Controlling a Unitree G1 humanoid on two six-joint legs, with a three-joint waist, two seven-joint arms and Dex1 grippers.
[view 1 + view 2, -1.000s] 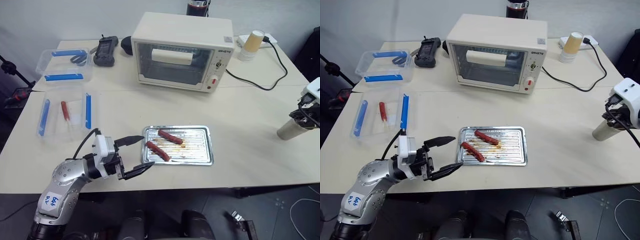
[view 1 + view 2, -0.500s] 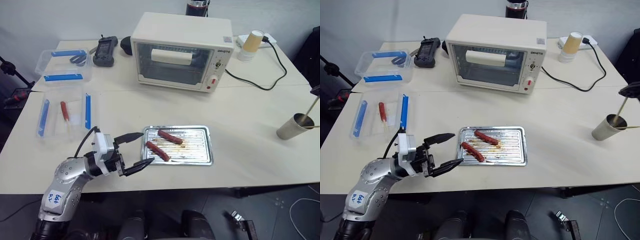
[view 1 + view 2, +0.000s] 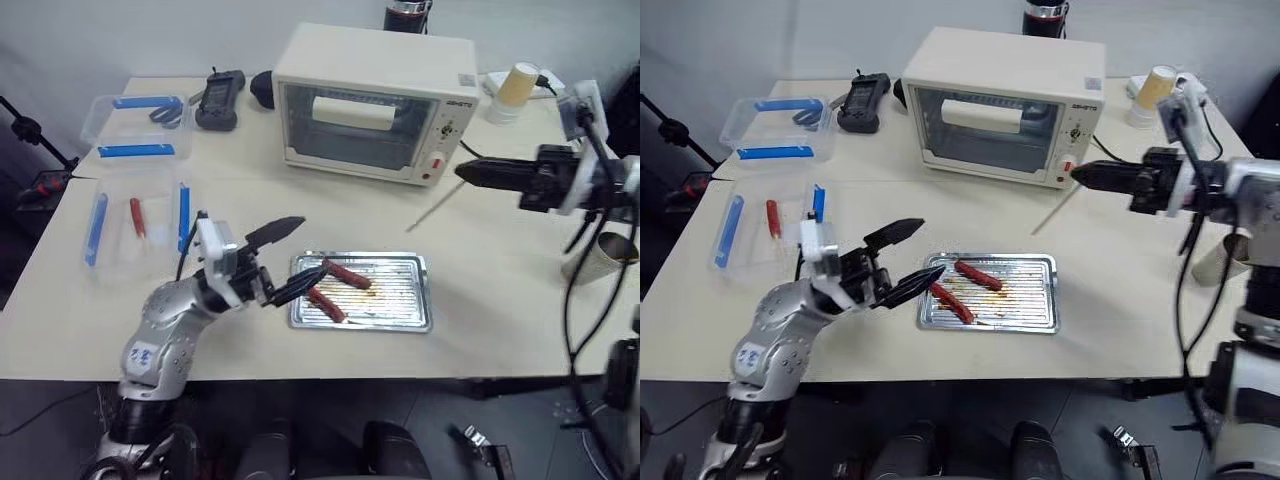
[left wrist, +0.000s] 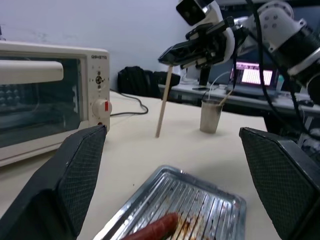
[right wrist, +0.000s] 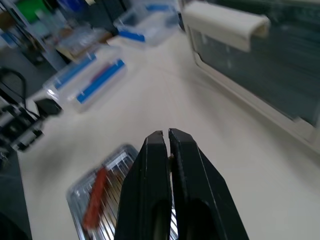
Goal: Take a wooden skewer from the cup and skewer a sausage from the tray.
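Observation:
The tray (image 3: pixel 395 296) lies near the table's front edge with two sausages in it, one (image 3: pixel 347 275) behind the other (image 3: pixel 322 303). My left gripper (image 3: pixel 312 247) hovers open over the tray's left end, its fingers well above the sausages. My right gripper (image 3: pixel 460 172) hangs level above the table to the right of the tray, shut on the wooden skewer (image 3: pixel 434 207). The skewer slants down from the fingertips toward the tray. The cup (image 4: pixel 211 116) stands at the far right with another skewer in it, partly hidden by my right arm.
A cream toaster oven (image 3: pixel 375 100) stands behind the tray, its black cable running off to the right. Two clear boxes with blue clips (image 3: pixel 135 125) (image 3: pixel 100 215) sit at the left, the nearer holding a red piece (image 3: pixel 136 215). A tan-and-white cup (image 3: pixel 517 88) stands back right.
My right gripper came away from the cup with a skewer and swung left over the table, turning level. My left gripper rose and moved over the tray's left end. The camera shifted slightly.

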